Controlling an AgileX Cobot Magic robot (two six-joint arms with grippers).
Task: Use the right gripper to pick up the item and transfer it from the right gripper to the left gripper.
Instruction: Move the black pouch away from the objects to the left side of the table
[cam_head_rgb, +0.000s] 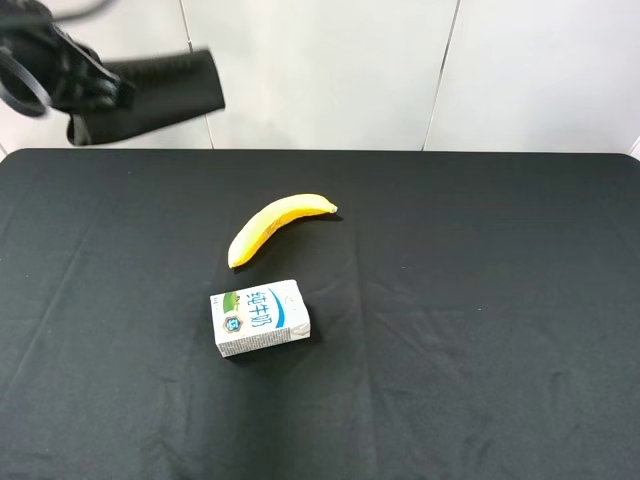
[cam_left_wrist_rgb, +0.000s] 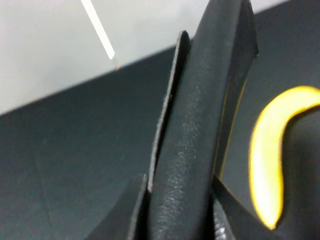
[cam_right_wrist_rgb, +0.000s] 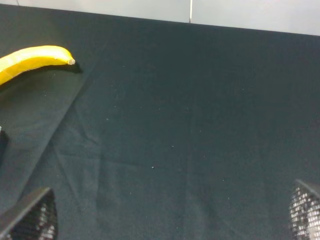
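The item, a long matte black soft case (cam_head_rgb: 165, 90), hangs in the air above the table's far left, clamped at one end by my left gripper (cam_head_rgb: 75, 85). In the left wrist view the case (cam_left_wrist_rgb: 195, 130) runs out from between the left gripper's fingers (cam_left_wrist_rgb: 135, 210), which are shut on it. My right gripper (cam_right_wrist_rgb: 167, 220) is open and empty, and only its two fingertips (cam_right_wrist_rgb: 30, 215) show in the right wrist view, above bare black cloth. The right gripper is out of the exterior view.
A yellow banana (cam_head_rgb: 280, 225) lies at the table's middle, and also shows in the left wrist view (cam_left_wrist_rgb: 265, 165) and the right wrist view (cam_right_wrist_rgb: 30, 60). A white-and-green carton (cam_head_rgb: 260, 318) lies in front of it. The black tablecloth (cam_head_rgb: 480, 300) covers the table.
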